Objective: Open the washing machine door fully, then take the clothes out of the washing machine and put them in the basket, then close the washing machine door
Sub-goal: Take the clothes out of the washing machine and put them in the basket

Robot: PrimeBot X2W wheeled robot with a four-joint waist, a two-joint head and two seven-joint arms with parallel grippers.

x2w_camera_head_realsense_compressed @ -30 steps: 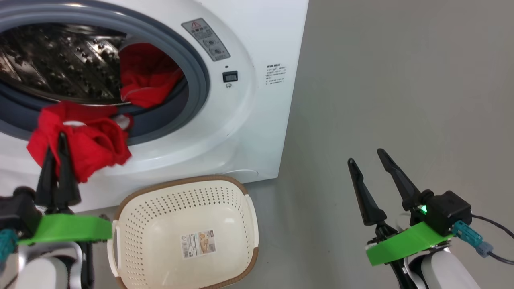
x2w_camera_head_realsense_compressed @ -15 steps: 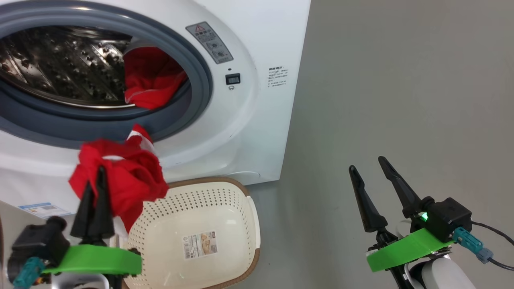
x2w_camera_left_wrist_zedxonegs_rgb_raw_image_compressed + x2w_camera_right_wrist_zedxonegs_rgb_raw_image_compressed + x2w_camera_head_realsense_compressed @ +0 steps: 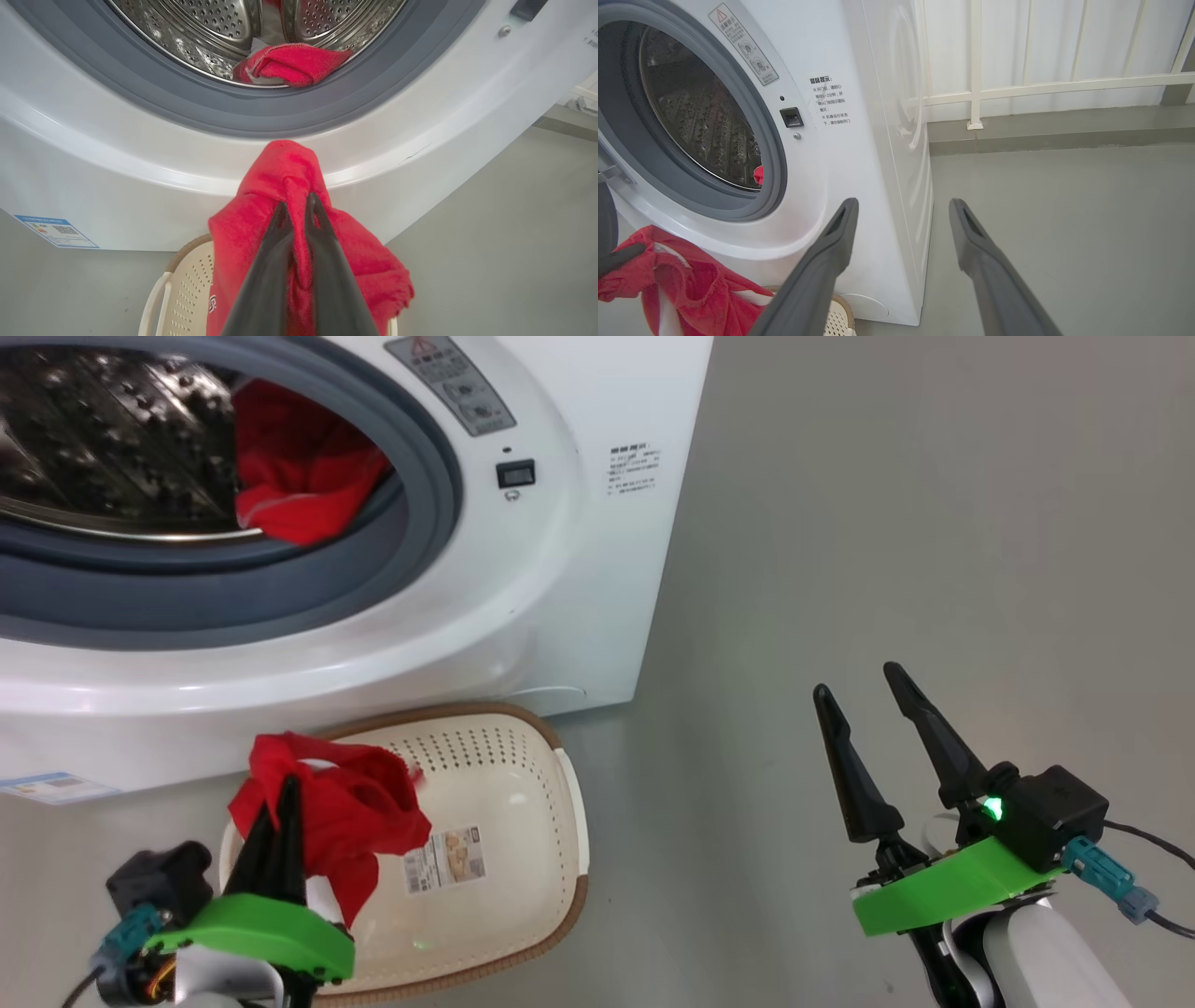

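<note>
— Where's the load?
— My left tool [image 3: 282, 789] is clenched on a red garment [image 3: 359, 803] over the basket [image 3: 560, 775]; a second garment [image 3: 299, 495] lies in the drum [image 3: 112, 439] of the washing machine [image 3: 569, 579].
— And the room?
— Plain grey floor [image 3: 915, 523] — my right tool [image 3: 856, 677] hangs released over it; white railing [image 3: 1041, 86] beyond.

The washing machine [image 3: 560, 569] and basket [image 3: 504, 770] are viewed from above by the head camera. The drum [image 3: 210, 23] is shared, from nearer and lower, by both wrist views.
</note>
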